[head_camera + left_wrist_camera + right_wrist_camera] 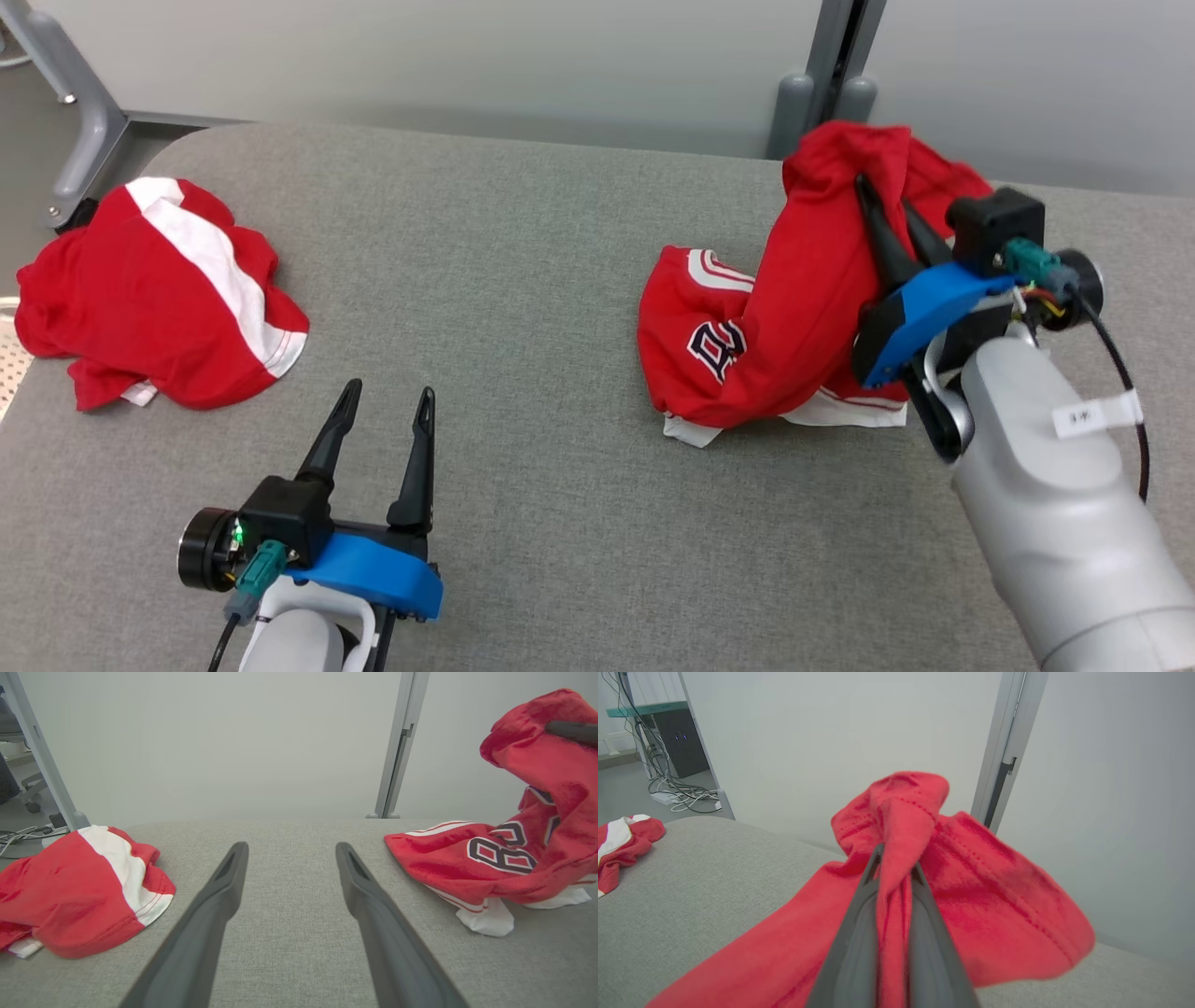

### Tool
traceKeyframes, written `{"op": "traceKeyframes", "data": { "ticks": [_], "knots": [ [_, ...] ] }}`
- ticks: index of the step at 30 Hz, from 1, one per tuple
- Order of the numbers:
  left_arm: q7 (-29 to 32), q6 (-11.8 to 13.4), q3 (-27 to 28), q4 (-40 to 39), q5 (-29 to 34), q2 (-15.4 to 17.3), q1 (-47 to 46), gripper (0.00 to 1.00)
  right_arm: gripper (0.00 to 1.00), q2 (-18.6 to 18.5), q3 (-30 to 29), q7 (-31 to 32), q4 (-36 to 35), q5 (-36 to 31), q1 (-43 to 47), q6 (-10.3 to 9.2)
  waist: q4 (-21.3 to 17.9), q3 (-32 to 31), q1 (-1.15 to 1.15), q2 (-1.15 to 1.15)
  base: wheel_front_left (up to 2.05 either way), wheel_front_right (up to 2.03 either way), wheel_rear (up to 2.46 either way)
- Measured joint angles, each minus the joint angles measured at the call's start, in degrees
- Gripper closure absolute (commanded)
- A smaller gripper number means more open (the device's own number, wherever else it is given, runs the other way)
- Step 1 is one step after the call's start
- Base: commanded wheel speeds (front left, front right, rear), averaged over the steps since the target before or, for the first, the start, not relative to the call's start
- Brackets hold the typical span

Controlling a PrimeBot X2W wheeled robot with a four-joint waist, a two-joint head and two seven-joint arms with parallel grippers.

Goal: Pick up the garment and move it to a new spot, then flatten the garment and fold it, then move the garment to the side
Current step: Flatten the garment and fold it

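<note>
Right gripper [896, 868] from my end: fingers pinched nearly together on a bunched fold of the red jersey [794, 308]. Cloth is squeezed between them and flops over the tips. From that pinch the jersey drapes down and off to the fingers' left, lifted at the grip end. Its lower part, with the dark-and-white lettering and white hem, lies on the grey fabric tabletop [523, 280] below the fingers.

Left gripper [390, 390] is well apart from the jersey, with its fingers spread wide over bare tabletop, holding nothing. Out past its left finger there's a second red shirt with a white stripe [140, 299], crumpled near the table's edge.
</note>
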Motion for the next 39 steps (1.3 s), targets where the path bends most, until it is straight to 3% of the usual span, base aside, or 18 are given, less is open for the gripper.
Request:
{"op": "traceKeyframes", "data": {
  "ticks": [9, 14, 20, 26, 27, 28, 29, 39],
  "knots": [
    [0.00, 0.00, 0.78, -0.09, 0.43, -0.27, 4.22, 0.00, 1.00, -1.03, 0.36, -0.01, -16.00, 2.04, 19.68, 0.00, -3.78, -3.87, 0.00, 0.00, 0.00, 0.00, 0.00],
    [0.00, 0.00, 1.19, -0.20, 0.56, -0.32, 6.05, 0.00, 1.00, -0.90, -3.25, -0.01, -23.85, 3.56, 32.36, 0.00, -6.22, -5.97, 0.00, -0.01, 0.00, 0.00, 0.00],
    [0.00, -0.01, 1.27, -0.41, 0.58, -0.54, 6.70, 0.00, 1.00, 0.81, -9.34, -0.01, -29.10, 3.32, 42.14, 0.00, -8.23, -6.78, 0.00, -0.01, 0.00, 0.00, 0.00],
    [0.00, -0.01, 1.12, -0.56, 0.81, -0.75, 7.03, 0.00, 1.00, 1.90, -16.29, -0.01, -29.84, 2.09, 47.43, 0.00, -9.16, -6.82, 0.00, -0.02, 0.00, 0.00, 0.00],
    [0.00, -0.01, 1.12, -0.59, 0.81, -0.77, 7.04, 0.00, 0.91, 2.15, -16.99, -0.01, -29.87, 1.78, 47.77, 0.00, -9.27, -6.73, 0.00, -0.02, 0.00, 0.00, 0.00],
    [0.00, -0.01, 1.12, -0.62, 0.81, -0.76, 7.03, 0.00, 0.36, 2.40, -17.49, 0.00, -30.02, 1.75, 47.83, 0.00, -9.36, -6.60, 0.00, -0.02, 0.00, 0.00, 0.00],
    [0.00, -0.01, 1.12, -0.64, 0.81, -0.77, 7.03, 0.00, 0.00, 2.60, -18.13, -0.01, -30.55, 1.75, 47.81, 0.00, -9.43, -6.50, 0.01, -0.01, 0.00, 0.00, 0.00],
    [0.00, -0.01, 1.40, -0.66, 0.81, -0.58, 6.94, 0.00, 0.00, 3.53, -18.18, -0.01, -42.85, -0.29, 46.46, -0.01, -9.55, -6.45, 0.01, -0.01, 0.00, 0.00, 0.00]
  ]
}}
